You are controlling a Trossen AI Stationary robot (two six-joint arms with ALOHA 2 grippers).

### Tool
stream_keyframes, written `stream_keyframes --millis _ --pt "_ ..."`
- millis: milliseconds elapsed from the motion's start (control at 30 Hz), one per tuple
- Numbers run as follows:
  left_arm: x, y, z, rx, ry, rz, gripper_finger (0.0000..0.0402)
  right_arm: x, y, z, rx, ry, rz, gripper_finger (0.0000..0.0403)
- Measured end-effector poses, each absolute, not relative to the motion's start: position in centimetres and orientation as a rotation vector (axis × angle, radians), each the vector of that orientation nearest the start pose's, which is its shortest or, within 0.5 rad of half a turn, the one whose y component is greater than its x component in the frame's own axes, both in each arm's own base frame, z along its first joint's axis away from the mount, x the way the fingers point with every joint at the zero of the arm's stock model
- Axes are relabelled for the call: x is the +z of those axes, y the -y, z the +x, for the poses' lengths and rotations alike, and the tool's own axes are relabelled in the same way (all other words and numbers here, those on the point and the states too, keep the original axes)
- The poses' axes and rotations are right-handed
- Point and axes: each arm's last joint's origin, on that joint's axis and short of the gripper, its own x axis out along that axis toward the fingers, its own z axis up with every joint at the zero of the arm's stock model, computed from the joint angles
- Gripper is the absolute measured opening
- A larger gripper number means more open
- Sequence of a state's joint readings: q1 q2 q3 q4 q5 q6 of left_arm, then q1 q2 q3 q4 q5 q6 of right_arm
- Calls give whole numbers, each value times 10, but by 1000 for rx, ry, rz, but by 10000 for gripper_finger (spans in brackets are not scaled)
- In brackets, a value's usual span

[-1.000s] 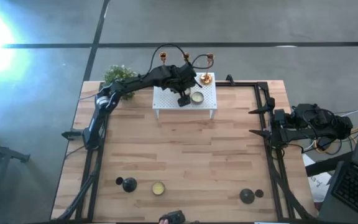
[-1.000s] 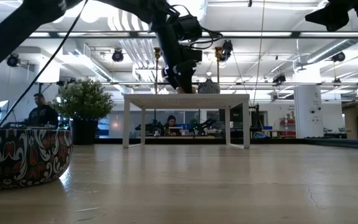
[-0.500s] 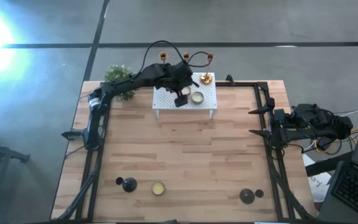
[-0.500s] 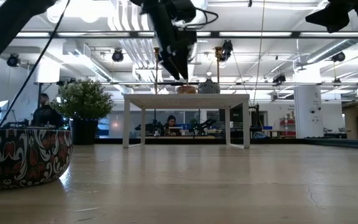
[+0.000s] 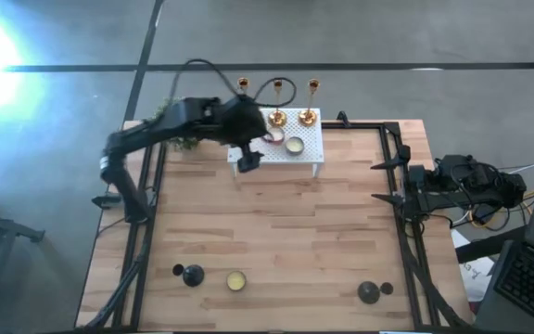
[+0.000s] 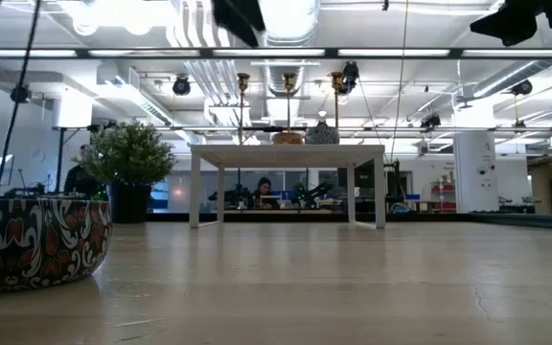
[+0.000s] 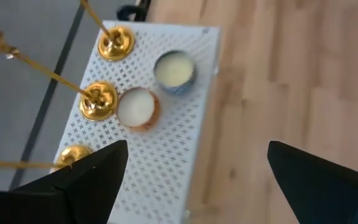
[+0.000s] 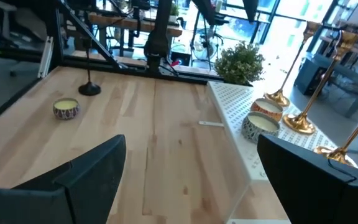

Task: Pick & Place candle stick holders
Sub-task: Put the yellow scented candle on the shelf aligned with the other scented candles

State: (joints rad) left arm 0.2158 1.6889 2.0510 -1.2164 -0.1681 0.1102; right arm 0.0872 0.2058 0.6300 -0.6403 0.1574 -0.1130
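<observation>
Three slim gold candle stick holders [image 5: 308, 104] [image 7: 98, 99] stand upright on their round bases along the far edge of a white perforated rack [image 5: 304, 158] at the table's far side. Two short black dome-based holders [image 5: 193, 275] [image 5: 369, 293] stand near the table's front edge. My left gripper [image 5: 247, 162] [image 7: 197, 186] hangs open high over the rack's near left corner, holding nothing. My right gripper [image 5: 381, 181] [image 8: 191, 186] waits open at the table's right edge, pointing toward the table's left.
Two candle tins [image 7: 174, 68] [image 7: 138, 107] sit on the rack next to the gold bases. A third tin [image 5: 235, 281] lies near the front left black holder. A potted plant [image 6: 129, 153] stands at the far left, and a patterned bowl [image 6: 32, 240] is close to the low camera.
My left gripper has risen from just above the rack's top and drawn back toward the table's left and near side, staying open. It has almost left the top of the low view. The middle gold holder, which the arm hid before, now shows standing on the rack.
</observation>
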Motion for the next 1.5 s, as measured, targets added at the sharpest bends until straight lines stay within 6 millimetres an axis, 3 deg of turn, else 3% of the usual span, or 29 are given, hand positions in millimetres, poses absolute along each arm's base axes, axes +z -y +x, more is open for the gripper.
stream_keyframes --millis 233,400,600,767,1000,1200,1367,1500 --pt "471 -30 260 156 -781 -40 390 292 0 54 -56 -218 -158 359" --pt "470 4 245 -15 -852 -36 390 292 0 54 -56 -218 -158 359" --pt "434 51 261 -174 -968 65 390 292 0 54 -56 -218 -157 359" --pt "392 71 278 -185 -1043 118 390 292 0 54 -57 -218 -157 359" --pt "334 77 296 -117 -1071 -8 390 292 0 54 -56 -218 -157 359" --pt "285 77 293 -4 -1174 -145 390 292 0 54 -57 -218 -157 359" --pt "262 75 288 53 -1224 -200 390 292 0 54 -57 -217 -157 359" --pt "255 76 290 59 -1193 -231 390 292 0 54 -57 -218 -157 359"
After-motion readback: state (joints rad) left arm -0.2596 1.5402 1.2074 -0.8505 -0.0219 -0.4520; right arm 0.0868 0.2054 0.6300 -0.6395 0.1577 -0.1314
